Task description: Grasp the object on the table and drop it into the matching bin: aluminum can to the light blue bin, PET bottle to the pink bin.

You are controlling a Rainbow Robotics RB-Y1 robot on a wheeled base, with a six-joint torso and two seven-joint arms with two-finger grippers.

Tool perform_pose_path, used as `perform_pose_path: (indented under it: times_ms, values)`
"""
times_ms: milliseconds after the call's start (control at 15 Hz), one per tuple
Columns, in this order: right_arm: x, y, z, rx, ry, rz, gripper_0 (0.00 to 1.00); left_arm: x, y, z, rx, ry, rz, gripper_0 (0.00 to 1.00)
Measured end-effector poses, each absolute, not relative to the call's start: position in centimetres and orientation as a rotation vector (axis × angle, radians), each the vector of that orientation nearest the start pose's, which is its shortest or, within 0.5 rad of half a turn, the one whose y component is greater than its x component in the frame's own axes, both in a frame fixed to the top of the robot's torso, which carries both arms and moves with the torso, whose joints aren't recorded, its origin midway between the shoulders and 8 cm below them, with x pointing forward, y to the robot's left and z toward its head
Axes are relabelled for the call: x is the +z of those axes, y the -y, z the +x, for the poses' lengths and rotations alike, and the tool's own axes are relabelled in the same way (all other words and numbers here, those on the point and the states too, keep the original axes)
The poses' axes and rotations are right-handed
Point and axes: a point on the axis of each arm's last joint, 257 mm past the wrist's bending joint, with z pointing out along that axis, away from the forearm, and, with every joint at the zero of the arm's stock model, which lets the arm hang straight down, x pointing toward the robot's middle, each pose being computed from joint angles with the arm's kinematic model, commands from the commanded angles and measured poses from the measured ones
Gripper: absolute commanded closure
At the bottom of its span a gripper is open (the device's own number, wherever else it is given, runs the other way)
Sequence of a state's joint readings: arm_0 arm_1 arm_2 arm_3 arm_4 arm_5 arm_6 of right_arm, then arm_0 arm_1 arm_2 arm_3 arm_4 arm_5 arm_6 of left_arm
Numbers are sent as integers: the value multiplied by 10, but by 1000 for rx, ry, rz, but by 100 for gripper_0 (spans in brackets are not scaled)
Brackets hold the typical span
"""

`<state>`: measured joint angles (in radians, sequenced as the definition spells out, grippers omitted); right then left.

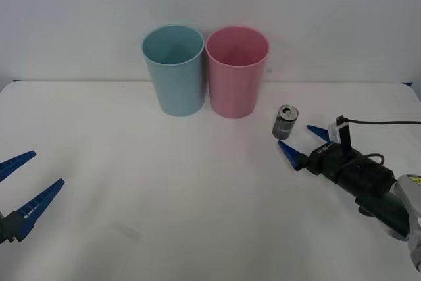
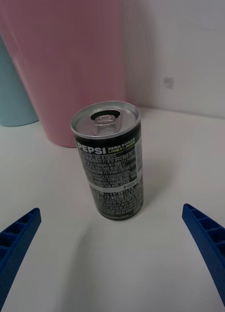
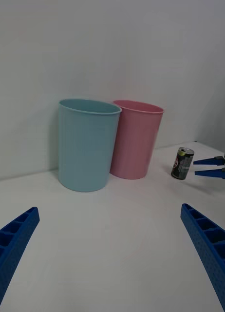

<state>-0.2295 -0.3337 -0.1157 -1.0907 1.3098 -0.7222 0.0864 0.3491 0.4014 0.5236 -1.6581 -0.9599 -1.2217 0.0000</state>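
Pepsi can [image 1: 285, 122] upright on white worktop [image 1: 164, 195], just right of pink bin [image 1: 237, 72]; right pincer [image 1: 303, 141] spread wide, tips near can, not touching. Left pincer [image 1: 25, 174] released, parked at worktop's left edge

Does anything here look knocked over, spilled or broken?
Nothing stands out. The can stands upright on the table, undented, beside the pink bin. Both bins are upright; the blue bin is next to the pink. The open right gripper is near the can.
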Motion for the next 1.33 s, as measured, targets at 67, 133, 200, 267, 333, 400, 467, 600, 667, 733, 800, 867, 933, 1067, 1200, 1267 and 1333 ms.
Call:
perform_pose_path:
  times_ms: [67, 133, 200, 267, 333, 400, 467, 600, 667, 733, 800, 867, 933, 1067, 1200, 1267, 1333]
  values:
    - [-296, 225, 553, 406, -1716, -483, 0, -169, -330, 342, -567, -1441, 465, 0]
    - [-296, 221, 560, 404, -1720, -483, 0, -169, -330, 342, -567, -1441, 465, 0]
    - [-296, 218, 566, 405, -1724, -484, 0, -169, -330, 342, -567, -1441, 465, 0]
    - [-295, 214, 573, 406, -1726, -489, 0, -169, -330, 342, -567, -1441, 465, 0]
    - [-295, 210, 579, 406, -1730, -493, 0, -169, -330, 342, -567, -1441, 465, 0]
    - [-296, 207, 585, 405, -1736, -500, 0, -169, -330, 342, -567, -1441, 465, 0]
    - [-296, 205, 590, 400, -1744, -506, 0, -169, -330, 342, -567, -1441, 465, 0]
    - [-294, 203, 596, 392, -1744, -509, 0, -169, -330, 342, -567, -1441, 465, 0]
    - [-294, 203, 597, 389, -1744, -511, 0, -169, -330, 342, -567, -1441, 465, 0]
    - [-294, 202, 597, 388, -1745, -514, 3, -169, -330, 342, -567, -1441, 465, 0]
    - [-294, 202, 597, 386, -1746, -515, 78, -169, -330, 342, -567, -1441, 465, 0]
    - [-295, 202, 597, 383, -1746, -515, 97, -169, -330, 342, -567, -1441, 465, 0]
    - [-295, 202, 598, 381, -1747, -514, 100, -169, -330, 342, -567, -1441, 465, 0]
    - [-295, 203, 598, 380, -1748, -510, 100, -169, -330, 342, -567, -1441, 465, 0]
    - [-294, 201, 598, 384, -1744, -509, 100, -169, -330, 342, -567, -1441, 465, 0]
    - [-294, 200, 598, 386, -1743, -509, 100, -169, -330, 342, -567, -1441, 465, 0]
    - [-294, 200, 598, 389, -1741, -510, 100, -169, -330, 342, -567, -1441, 465, 0]
